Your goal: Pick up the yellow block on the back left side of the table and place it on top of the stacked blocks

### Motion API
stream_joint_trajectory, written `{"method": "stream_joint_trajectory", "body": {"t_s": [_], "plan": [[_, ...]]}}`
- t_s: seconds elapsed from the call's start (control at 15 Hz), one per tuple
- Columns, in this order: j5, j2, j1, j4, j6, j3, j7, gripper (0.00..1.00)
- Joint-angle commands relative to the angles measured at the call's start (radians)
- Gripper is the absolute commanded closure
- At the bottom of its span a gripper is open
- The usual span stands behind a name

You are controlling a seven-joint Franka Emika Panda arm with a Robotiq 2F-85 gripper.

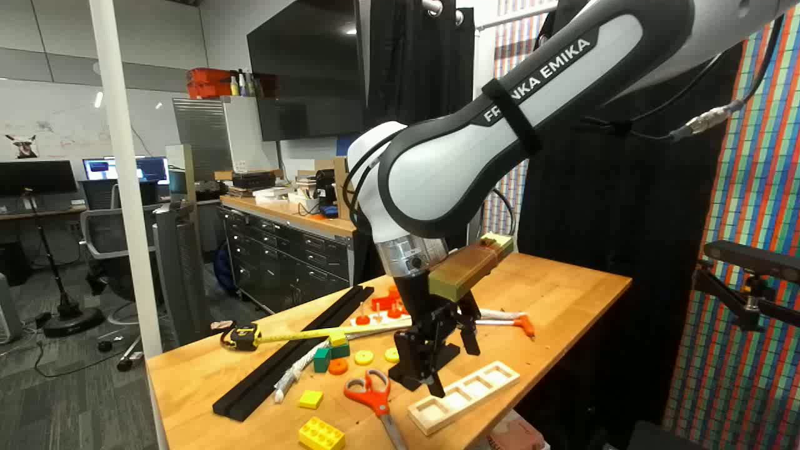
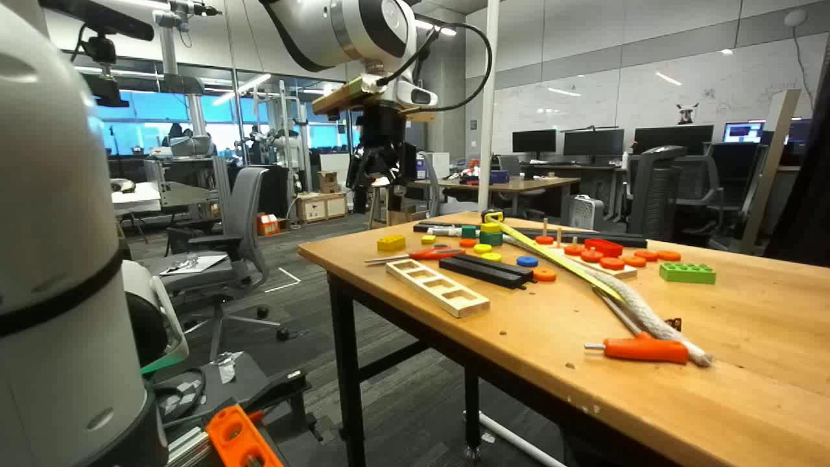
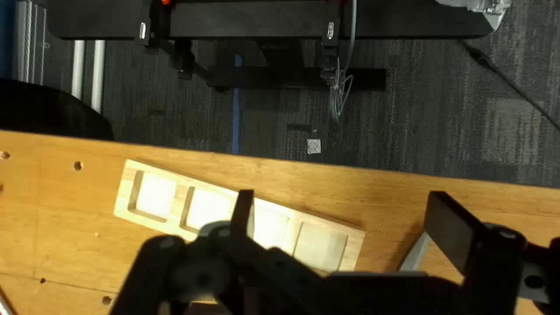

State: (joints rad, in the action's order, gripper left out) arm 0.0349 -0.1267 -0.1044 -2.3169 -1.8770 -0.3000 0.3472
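A studded yellow block point(image 1: 322, 433) lies at the table's end, left in an exterior view point(image 2: 391, 242). A smaller flat yellow block point(image 1: 310, 399) lies near it, also in an exterior view point(image 2: 428, 239). The stacked blocks show as a yellow piece point(image 1: 337, 339) on a dark green block point(image 1: 340, 350), beside another green block point(image 1: 322, 360); the stack also shows in an exterior view point(image 2: 491, 239). My gripper point(image 1: 455, 373) is open and empty, raised above the table point(image 2: 746, 324). In the wrist view its fingers point(image 3: 339, 205) are wide apart over the tray; no yellow block shows there.
A wooden four-slot tray point(image 2: 438, 285) lies by the table edge, with orange-handled scissors point(image 1: 369, 390) beside it. Black rails point(image 1: 281, 369), a tape measure point(image 1: 244, 337), orange-red pieces point(image 2: 603, 246), a green brick point(image 2: 687, 273) and a screwdriver point(image 2: 645, 349) also lie on the table.
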Motion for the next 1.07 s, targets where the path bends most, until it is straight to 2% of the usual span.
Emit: {"method": "stream_joint_trajectory", "body": {"t_s": [0.0,0.33,0.73,1.0], "plan": [[0.003,0.001,-0.029,0.006,0.003,0.029,0.003,0.00],[0.004,0.000,-0.029,0.009,0.003,0.029,0.003,0.00],[0.177,0.033,-0.042,0.027,-0.065,0.026,-0.007,0.00],[0.244,0.053,-0.052,0.027,-0.198,0.033,-0.045,0.00]]}}
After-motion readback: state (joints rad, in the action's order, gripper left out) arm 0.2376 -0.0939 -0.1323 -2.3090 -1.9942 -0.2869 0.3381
